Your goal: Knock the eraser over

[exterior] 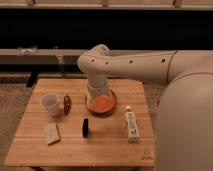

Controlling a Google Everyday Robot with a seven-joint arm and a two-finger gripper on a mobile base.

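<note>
The eraser [85,127] is a small black block with rounded ends, standing on the wooden table [110,150] near its middle front. My gripper [98,96] hangs at the end of the white arm [130,62], above and behind the eraser, over an orange bowl [101,104]. The gripper is well apart from the eraser.
A white cup [49,103] stands at the left, with a small dark red object [66,104] beside it. A pale beige flat block [51,133] lies at the front left. A white tube-shaped bottle [131,123] lies at the right. My white body fills the right edge.
</note>
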